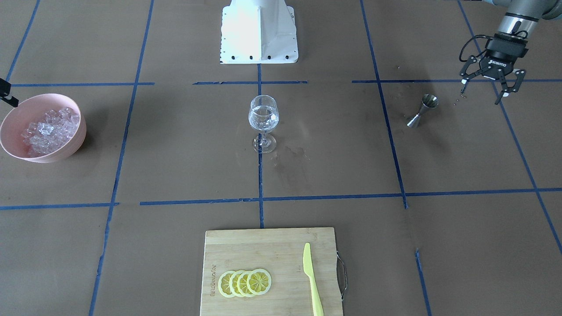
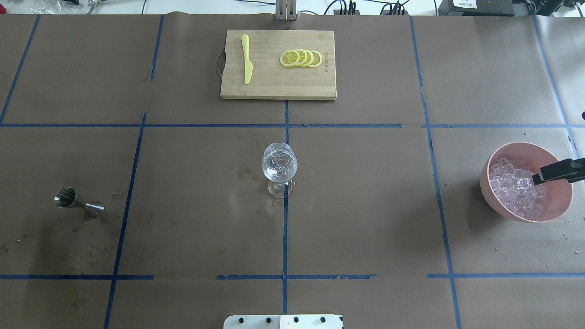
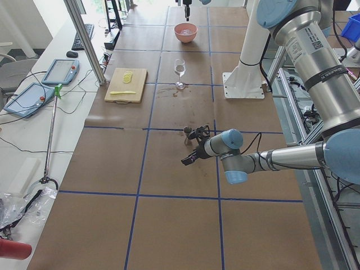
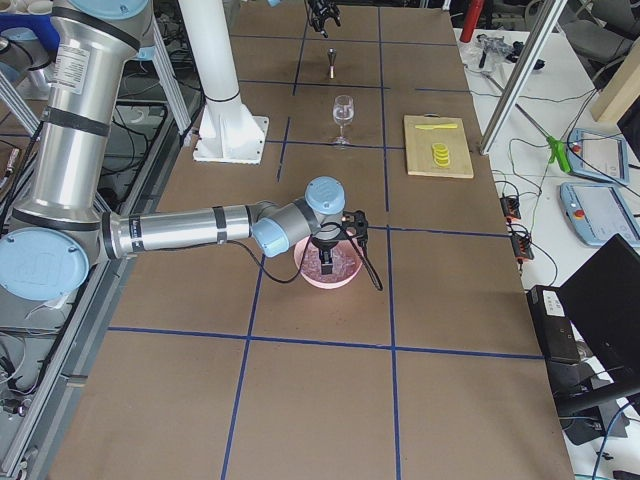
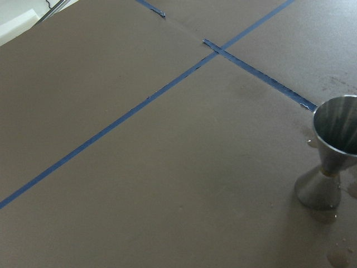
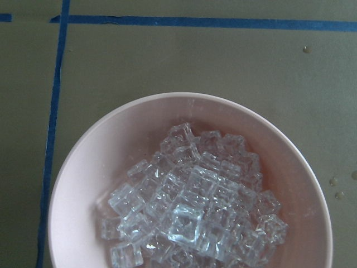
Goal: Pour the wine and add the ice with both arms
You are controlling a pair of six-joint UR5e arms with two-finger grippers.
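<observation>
A stemmed wine glass [image 1: 263, 119] stands at the table's middle and holds a small amount of clear wine [image 2: 279, 168]. A steel jigger [image 1: 423, 110] stands upright on the robot's left side. My left gripper [image 1: 481, 95] is open and empty, raised just beyond the jigger; its wrist view shows the jigger [image 5: 332, 156] at the right edge. A pink bowl [image 2: 560, 208] full of ice cubes [image 2: 514, 185] sits on the robot's right side. My right gripper [image 2: 538, 176] hangs over the bowl; I cannot tell how its jaws stand. Its wrist view looks straight down on the ice [image 6: 192, 215].
A wooden cutting board [image 2: 279, 87] with several lemon slices [image 2: 301, 58] and a yellow knife [image 2: 247, 58] lies at the far middle edge. Water spots mark the paper near the jigger and the glass. The white pedestal base [image 1: 259, 33] stands behind the glass.
</observation>
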